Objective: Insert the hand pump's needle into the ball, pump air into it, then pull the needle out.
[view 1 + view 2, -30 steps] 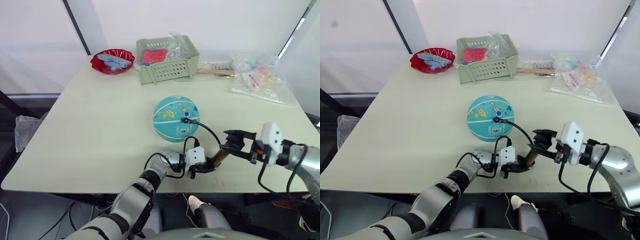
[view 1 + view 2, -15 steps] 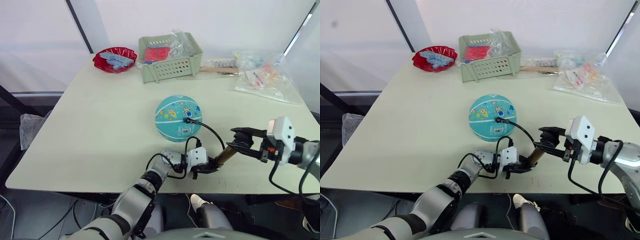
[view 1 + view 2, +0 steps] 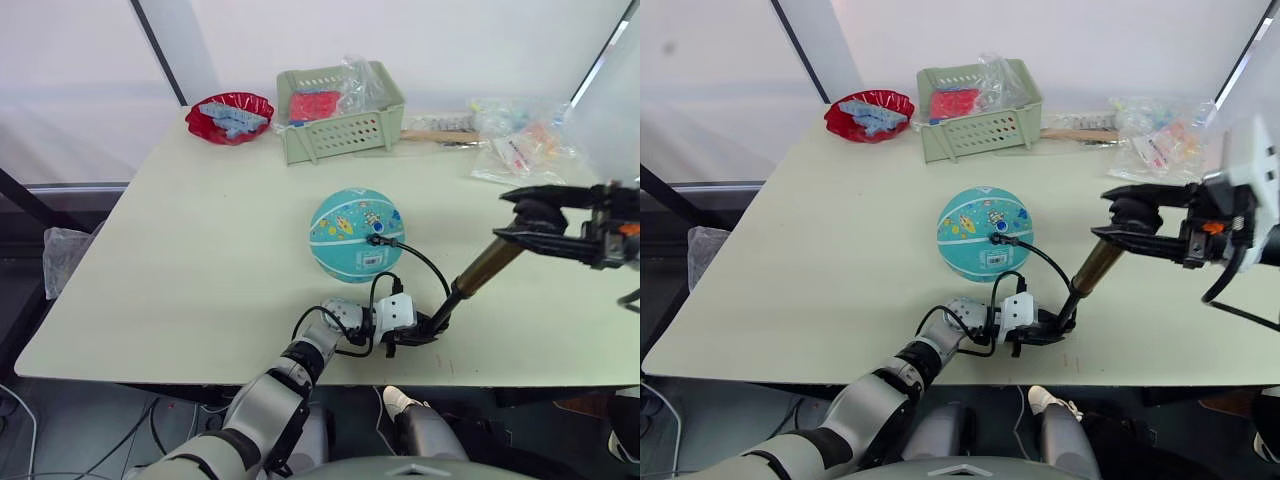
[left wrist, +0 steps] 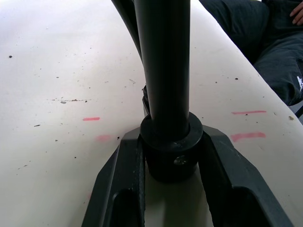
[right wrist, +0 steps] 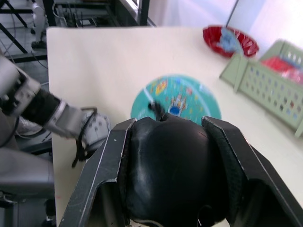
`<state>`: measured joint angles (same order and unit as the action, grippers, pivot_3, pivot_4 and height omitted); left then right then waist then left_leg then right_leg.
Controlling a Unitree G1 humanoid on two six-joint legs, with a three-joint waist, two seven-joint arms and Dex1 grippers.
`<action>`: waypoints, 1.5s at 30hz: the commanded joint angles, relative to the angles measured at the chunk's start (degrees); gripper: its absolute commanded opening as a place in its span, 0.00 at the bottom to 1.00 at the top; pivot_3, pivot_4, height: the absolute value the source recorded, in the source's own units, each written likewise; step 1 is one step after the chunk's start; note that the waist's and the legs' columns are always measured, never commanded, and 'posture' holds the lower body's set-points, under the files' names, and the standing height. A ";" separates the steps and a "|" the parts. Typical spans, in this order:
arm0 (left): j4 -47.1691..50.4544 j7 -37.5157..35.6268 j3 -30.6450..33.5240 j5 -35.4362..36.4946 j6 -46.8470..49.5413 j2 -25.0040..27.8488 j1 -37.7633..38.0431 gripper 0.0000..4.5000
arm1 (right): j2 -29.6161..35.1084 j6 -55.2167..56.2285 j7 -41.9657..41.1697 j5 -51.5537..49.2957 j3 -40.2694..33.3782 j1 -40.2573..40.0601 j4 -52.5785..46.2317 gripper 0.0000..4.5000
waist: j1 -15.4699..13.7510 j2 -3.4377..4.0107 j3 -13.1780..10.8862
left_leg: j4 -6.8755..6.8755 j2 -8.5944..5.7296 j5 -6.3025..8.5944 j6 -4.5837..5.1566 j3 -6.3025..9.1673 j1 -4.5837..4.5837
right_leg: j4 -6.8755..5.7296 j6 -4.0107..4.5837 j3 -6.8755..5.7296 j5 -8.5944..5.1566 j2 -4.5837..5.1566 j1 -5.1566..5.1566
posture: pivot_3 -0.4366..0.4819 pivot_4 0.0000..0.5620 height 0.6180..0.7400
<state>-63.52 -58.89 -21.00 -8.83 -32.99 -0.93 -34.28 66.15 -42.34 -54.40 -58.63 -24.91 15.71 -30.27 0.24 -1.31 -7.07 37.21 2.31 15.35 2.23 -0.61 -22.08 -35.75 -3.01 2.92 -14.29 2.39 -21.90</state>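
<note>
Your left gripper [image 3: 425,328], low centre of the frame near the table's front edge, is clamped on the black bottom cap of the hand pump [image 3: 470,282], pinning it so the barrel can't lift. Your right gripper [image 3: 527,222], at right, is closed round the black T-handle, pump body drawn up and tilted. The ball [image 3: 356,236] sits mid-table, hose fitting with the needle [image 3: 375,239] seated at its near-right side, hose slack. I judge this a pumping stroke, mid-task.
</note>
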 commanded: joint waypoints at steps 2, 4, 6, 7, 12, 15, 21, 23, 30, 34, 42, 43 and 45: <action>-6.66 -1.40 -3.69 -5.26 3.28 3.10 4.33 0.24 | -0.95 1.95 1.99 2.59 -2.17 0.36 -0.73 0.37 | 0.06 0.04 0.03 | 0.00 -0.02 0.00 0.00 -0.04 -0.02 | 0.01 -0.02 0.02 -0.01 0.24 -0.02 | 0.48 0.27 0.97; -6.67 -1.45 -3.65 -5.24 3.34 3.07 4.21 0.24 | -1.58 3.62 0.94 6.45 0.15 -2.33 -1.54 0.37 | 0.10 0.00 0.07 | 0.00 -0.04 0.00 0.00 -0.05 -0.01 | 0.02 -0.03 0.02 -0.01 0.27 -0.02 | 0.48 0.27 0.97; -6.66 -1.48 -3.65 -5.25 3.36 3.08 4.09 0.24 | -3.03 5.48 1.09 9.78 3.31 -4.62 -2.22 0.37 | 0.37 -0.14 0.18 | -0.03 -0.02 0.00 0.00 -0.01 0.04 | 0.02 -0.03 -0.01 -0.02 0.24 0.03 | 0.48 0.27 0.97; -6.66 -1.49 -3.65 -5.23 3.38 3.09 4.03 0.24 | -3.86 6.32 1.17 10.99 4.84 -5.62 -2.46 0.37 | 0.43 -0.23 0.25 | -0.03 0.00 0.00 0.00 0.01 0.09 | 0.02 -0.03 -0.02 -0.02 0.23 0.07 | 0.48 0.27 0.97; -6.61 -1.47 -3.65 -5.19 3.52 3.04 3.90 0.24 | -8.10 11.02 2.78 17.48 12.41 -8.53 -1.84 0.37 | 0.84 -0.69 0.76 | -0.05 0.18 0.00 0.00 0.08 0.33 | 0.01 0.04 -0.05 -0.06 0.12 0.22 | 0.48 0.27 0.97; -6.58 -1.47 -3.57 -5.20 3.65 3.03 3.75 0.24 | -10.04 13.98 2.79 21.51 15.92 -10.27 -0.41 0.37 | 0.76 -0.77 0.91 | -0.06 0.28 0.01 -0.01 0.19 0.33 | 0.00 0.10 -0.16 -0.07 0.08 0.22 | 0.48 0.27 0.97; -6.35 -1.54 -3.30 -5.03 3.85 3.13 3.49 0.24 | -18.43 24.26 6.08 35.07 26.91 -14.77 6.65 0.37 | 0.71 -0.81 1.10 | -0.13 0.29 0.01 -0.01 0.25 0.32 | 0.00 0.23 -0.24 -0.10 0.09 0.22 | 0.48 0.27 0.97; -6.32 -1.57 -3.28 -4.99 3.98 3.10 3.41 0.24 | -20.13 25.91 6.68 37.44 28.90 -14.68 8.04 0.37 | 0.76 -0.91 1.18 | -0.13 0.29 0.00 -0.01 0.24 0.34 | -0.02 0.23 -0.22 -0.10 0.08 0.22 | 0.48 0.27 0.97; -6.38 -1.78 -3.41 -5.12 4.17 2.98 3.06 0.24 | -20.59 27.34 5.39 39.41 29.28 -11.99 9.16 0.37 | 0.75 -0.78 1.21 | -0.13 0.31 0.00 -0.01 0.36 0.33 | -0.03 0.28 -0.31 -0.08 0.07 0.22 | 0.48 0.27 0.97; -6.45 -1.76 -3.35 -5.10 4.27 3.06 2.99 0.24 | -17.73 23.79 3.54 34.19 24.03 -9.41 5.14 0.37 | 0.65 -0.51 0.97 | -0.12 0.31 0.00 -0.01 0.38 0.28 | -0.03 0.30 -0.38 -0.07 0.14 0.21 | 0.48 0.27 0.97; -6.64 -2.00 -3.14 -5.14 4.24 3.34 2.99 0.24 | -9.30 12.06 0.87 19.66 11.72 -2.24 -0.33 0.37 | -0.07 0.24 0.19 | 0.00 -0.03 -0.01 0.00 0.43 -0.44 | 0.00 0.23 -0.58 -0.08 0.46 -0.22 | 0.48 0.27 0.97; -6.63 -2.05 -3.12 -5.14 4.22 3.37 3.02 0.24 | -8.21 10.62 0.63 17.77 10.15 -1.36 -0.62 0.37 | -0.15 0.27 0.17 | 0.07 -0.06 -0.01 0.00 0.48 -0.59 | 0.00 0.22 -0.63 -0.08 0.47 -0.31 | 0.48 0.27 0.97; -6.62 -2.11 -3.13 -5.16 4.21 3.38 3.06 0.24 | -6.03 8.18 0.13 14.59 7.38 0.52 -0.67 0.37 | -0.23 0.23 0.12 | 0.09 -0.08 -0.01 0.00 0.51 -0.68 | 0.00 0.22 -0.65 -0.07 0.48 -0.37 | 0.48 0.27 0.97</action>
<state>-63.73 -60.22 -21.04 -9.24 -31.78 -1.21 -35.40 57.51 -33.15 -55.03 -41.59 -8.65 12.40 -29.91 0.01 -1.08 -6.94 37.31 2.22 15.34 2.22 -0.09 -22.77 -35.75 -2.79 2.26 -14.37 2.86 -22.27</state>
